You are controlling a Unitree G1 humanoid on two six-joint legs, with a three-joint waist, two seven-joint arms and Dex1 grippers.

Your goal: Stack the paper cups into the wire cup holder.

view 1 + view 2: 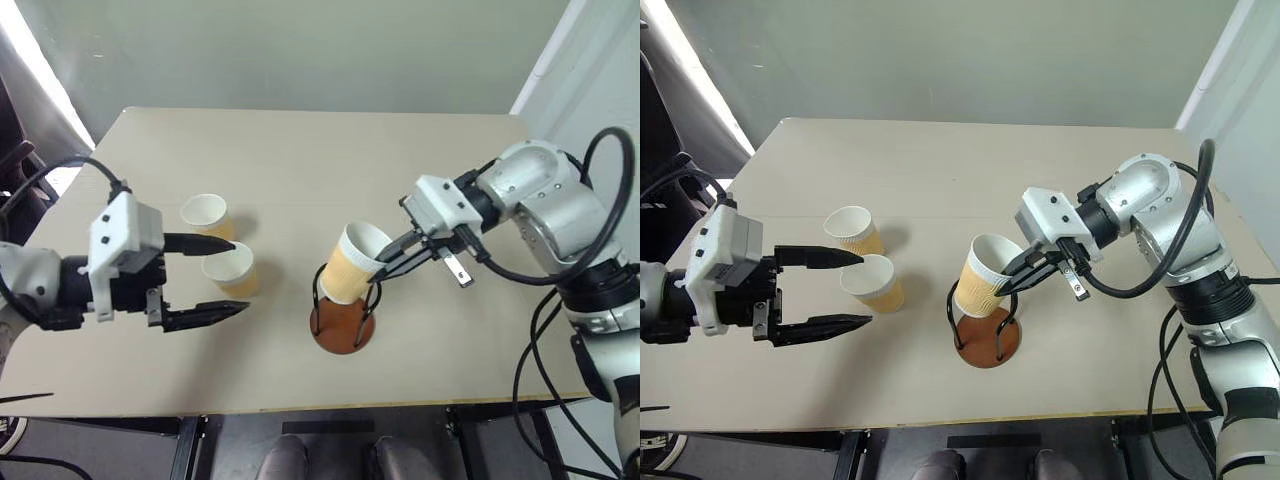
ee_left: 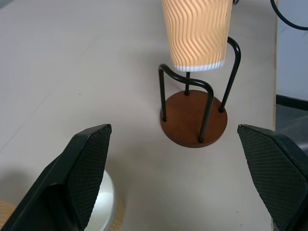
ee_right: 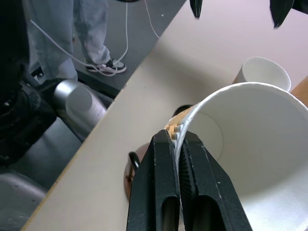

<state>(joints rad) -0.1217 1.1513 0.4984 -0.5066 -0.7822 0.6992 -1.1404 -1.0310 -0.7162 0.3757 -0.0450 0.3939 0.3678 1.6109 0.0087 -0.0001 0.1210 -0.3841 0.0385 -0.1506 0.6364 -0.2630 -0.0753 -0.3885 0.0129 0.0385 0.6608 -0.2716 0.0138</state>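
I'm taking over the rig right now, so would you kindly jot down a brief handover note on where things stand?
Right end effector: shut on the rim of one paper cup, held tilted over the wire cup holder; the cup's bottom sits between the wire loops, above the brown base, not seated.
Left end effector: open, holding nothing, hovering by the two other cups.
Those two cups, near one and far one, stand upright on the table to the holder's left.
Done: first cup picked up and brought to the holder.
Left: seat and release it, then stack the other two.
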